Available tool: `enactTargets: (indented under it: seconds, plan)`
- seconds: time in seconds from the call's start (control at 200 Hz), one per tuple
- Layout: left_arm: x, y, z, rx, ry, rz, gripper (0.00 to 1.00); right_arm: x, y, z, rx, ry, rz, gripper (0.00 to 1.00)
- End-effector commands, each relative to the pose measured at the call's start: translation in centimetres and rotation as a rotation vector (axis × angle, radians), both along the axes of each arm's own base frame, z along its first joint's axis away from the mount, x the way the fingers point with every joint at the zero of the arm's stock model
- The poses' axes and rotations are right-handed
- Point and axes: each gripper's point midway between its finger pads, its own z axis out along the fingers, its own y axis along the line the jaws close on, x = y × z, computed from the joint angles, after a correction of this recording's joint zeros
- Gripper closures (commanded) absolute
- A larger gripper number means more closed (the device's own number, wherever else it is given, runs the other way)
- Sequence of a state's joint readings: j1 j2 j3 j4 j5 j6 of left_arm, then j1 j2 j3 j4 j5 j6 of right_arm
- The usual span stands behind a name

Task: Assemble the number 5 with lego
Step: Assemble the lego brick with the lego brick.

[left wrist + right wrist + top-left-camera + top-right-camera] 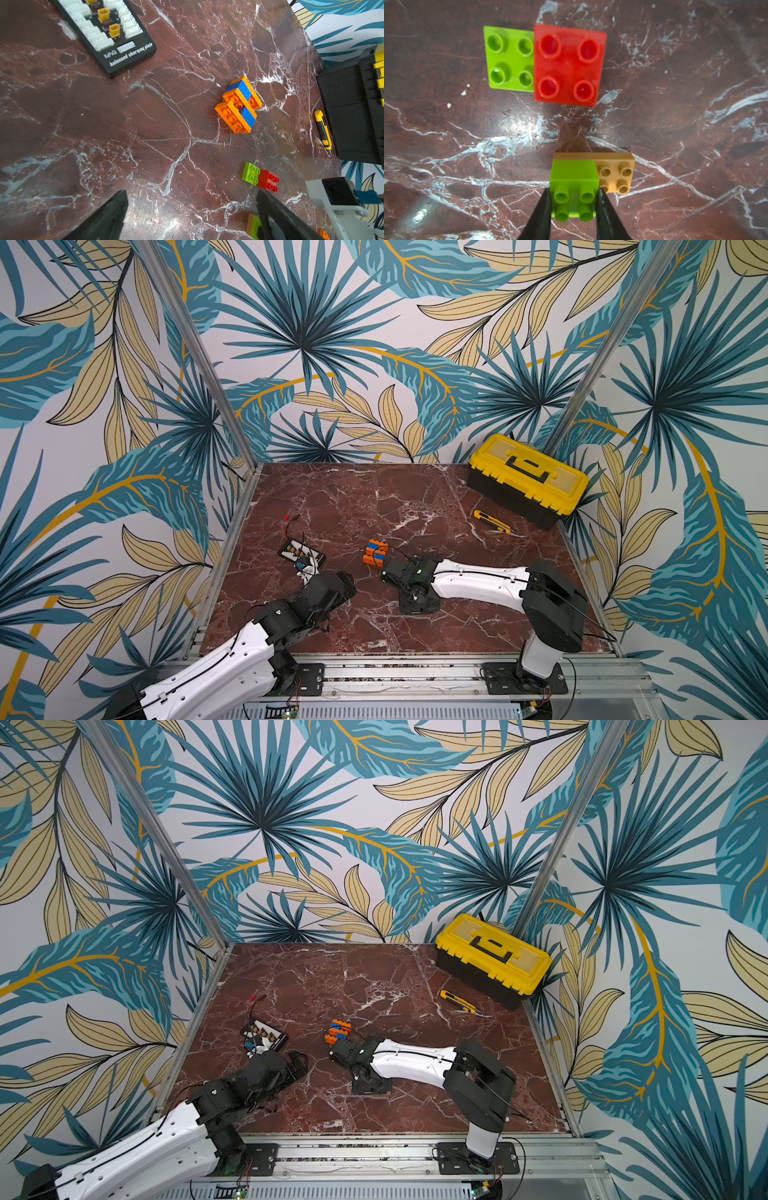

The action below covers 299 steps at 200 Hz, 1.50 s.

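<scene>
The right gripper's (574, 191) black tapered fingers are pressed against both sides of a glossy lime-green square brick (574, 174). It is seated, studs up, on one end of a pale orange oblong brick (614, 172) lying on the veined red-brown marble table (374, 497). Near it, a flat lime-green square plate (508, 60) and a taller red square brick (569, 64) lie edge to edge, touching. Apart from these, an assembly of orange oblongs layered with blue squares (239, 105) rests on the marble, in both top views just beyond the right arm's wrist. The left gripper (191, 194) stands spread wide over bare marble, holding nothing. A black charging board with white and yellow connectors (108, 31) lies near it. A yellow-and-black utility knife (323, 129) lies beside a yellow-lidded black toolbox (528, 479).
</scene>
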State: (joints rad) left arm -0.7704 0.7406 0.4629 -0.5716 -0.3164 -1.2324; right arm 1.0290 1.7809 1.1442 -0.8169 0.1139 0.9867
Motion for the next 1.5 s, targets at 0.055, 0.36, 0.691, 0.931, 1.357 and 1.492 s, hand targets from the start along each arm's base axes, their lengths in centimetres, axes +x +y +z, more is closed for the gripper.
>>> enactTargets:
  seconds: [0.055,0.36,0.691,0.931,1.357,1.492]
  plan:
    - [0.6,-0.4,0.7,0.005,-0.019,-0.017,0.00,-3.2,-1.5,-5.7,-0.080,0.177,0.021,0.82]
    - [0.4,0.1,1.0,0.017,-0.021,-0.006,0.00,0.2,3.2,-1.4,0.049,0.058,0.058,0.78]
    - [0.1,0.6,0.8,0.021,-0.017,0.006,0.00,-0.6,3.0,-3.1,-0.020,0.103,0.068,0.78]
    - [0.2,0.4,0.5,0.024,-0.013,0.006,0.00,-1.6,1.7,-5.0,-0.058,0.144,0.055,0.78]
    - [0.3,-0.1,0.8,0.031,-0.004,-0.022,0.00,-0.4,2.7,-2.9,-0.018,0.080,0.077,0.72]
    - [0.4,-0.2,1.0,0.035,-0.011,-0.030,0.00,-0.2,2.9,-2.4,-0.005,0.068,0.075,0.66]
